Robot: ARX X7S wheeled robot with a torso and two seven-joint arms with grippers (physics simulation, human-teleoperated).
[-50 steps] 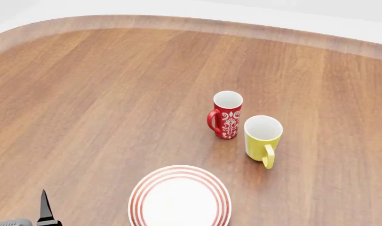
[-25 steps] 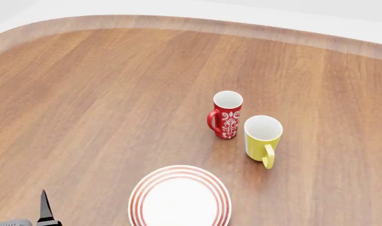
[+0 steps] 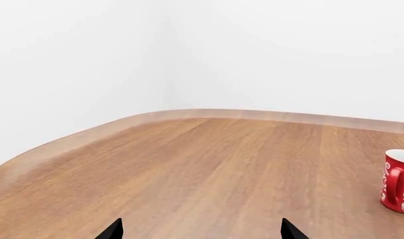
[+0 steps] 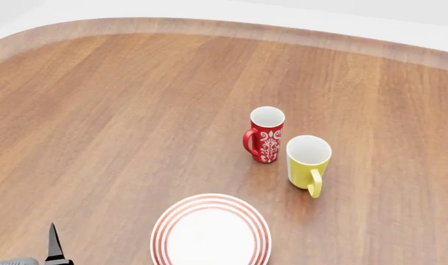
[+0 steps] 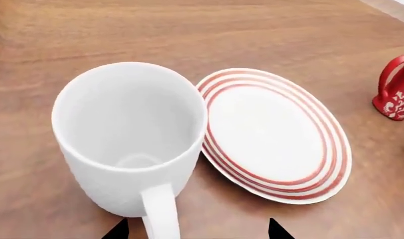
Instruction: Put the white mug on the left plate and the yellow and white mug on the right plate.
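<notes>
In the left wrist view, the left gripper (image 3: 200,232) shows only two dark fingertips, set wide apart and empty, above the brown wooden table (image 3: 209,169); a red mug with white floral pattern (image 3: 401,181) stands far away. In the head view, the small yellow mug with white inside (image 4: 309,163) stands upright, handle toward the robot, beside the red mug and beyond a round white plate with red rings (image 4: 211,231). In the right wrist view, the right gripper (image 5: 195,230) is spread around nothing, and the large plain white ceramic mug (image 5: 131,137) stands upright, mouth up, handle toward the camera, beside the plate. I think the fingers should close on the handle or wall squarely, then lift straight.
</notes>
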